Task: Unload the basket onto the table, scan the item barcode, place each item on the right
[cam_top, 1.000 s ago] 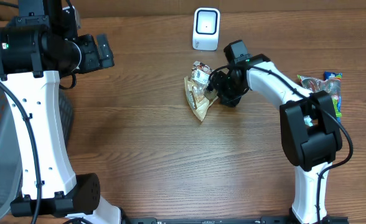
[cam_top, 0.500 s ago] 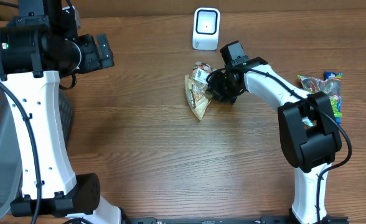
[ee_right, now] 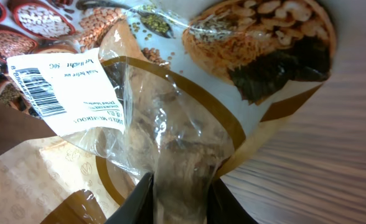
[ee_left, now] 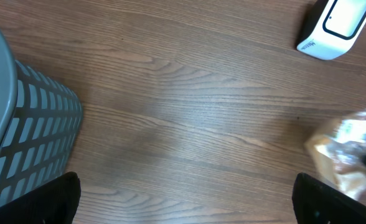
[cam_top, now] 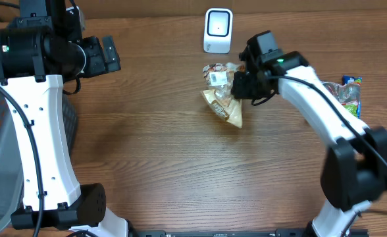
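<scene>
Find the right gripper [cam_top: 237, 85] near the middle of the table's [cam_top: 147, 164] far edge. Its jaws are nearly closed and pinch the clear, crumpled part of the bag [cam_top: 224, 93]. In the right wrist view, both fingers [ee_right: 134, 204] press against that clear film from either side, with the bag [ee_right: 245, 56] filling most of the frame.

The bag hangs from the gripper's left side, with its tan pointed end toward the near edge. You cannot tell whether that end touches the table. The white label [cam_top: 218, 78] with the barcode is on the bag's far end and faces up. In the wrist view the label [ee_right: 61, 87] is at the upper left, and its bars are readable.

The scanner [cam_top: 218, 30] stands at the far edge. It is near the bag but not touching it.

The left gripper [cam_top: 110, 55] hovers over the far left corner, well apart from the bag. Its jaws are spread fully and hold nothing; the left wrist view shows one finger [ee_left: 58, 198] in each lower corner. The basket [ee_left: 21, 124] is just beside it at the left edge.

More packets [cam_top: 348, 92] lie at the right edge.
</scene>
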Robot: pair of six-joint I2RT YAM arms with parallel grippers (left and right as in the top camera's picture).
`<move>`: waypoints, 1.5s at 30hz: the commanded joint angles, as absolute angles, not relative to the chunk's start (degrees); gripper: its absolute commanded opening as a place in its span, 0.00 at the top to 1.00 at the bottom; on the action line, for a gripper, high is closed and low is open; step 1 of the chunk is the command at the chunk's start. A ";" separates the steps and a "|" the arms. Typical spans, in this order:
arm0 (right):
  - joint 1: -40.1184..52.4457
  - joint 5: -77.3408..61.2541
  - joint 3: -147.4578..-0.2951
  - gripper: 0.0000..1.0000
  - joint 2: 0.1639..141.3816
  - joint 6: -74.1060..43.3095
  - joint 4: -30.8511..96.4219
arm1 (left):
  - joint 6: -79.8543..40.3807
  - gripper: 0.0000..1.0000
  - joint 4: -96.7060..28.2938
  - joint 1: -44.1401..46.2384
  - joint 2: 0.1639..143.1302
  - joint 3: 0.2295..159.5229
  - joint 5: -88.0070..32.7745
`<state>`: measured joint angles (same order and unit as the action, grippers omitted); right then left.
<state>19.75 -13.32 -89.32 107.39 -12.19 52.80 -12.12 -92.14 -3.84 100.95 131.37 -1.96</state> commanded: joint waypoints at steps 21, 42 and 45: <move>19.55 -1.78 -90.87 0.94 88.14 -3.99 52.93 | -13.10 0.00 -92.12 -3.62 100.03 131.39 -2.55; 20.95 4.27 -90.76 0.93 95.18 -4.01 43.66 | -13.10 0.00 -92.12 -3.62 100.03 131.39 -2.55; 21.37 4.27 -90.76 0.91 96.90 -4.01 43.55 | -13.10 0.00 -92.12 -3.62 100.03 131.39 -2.55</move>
<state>20.64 3.46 -89.58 95.57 -4.29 44.07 -12.12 -92.14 -3.84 100.95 131.37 -1.98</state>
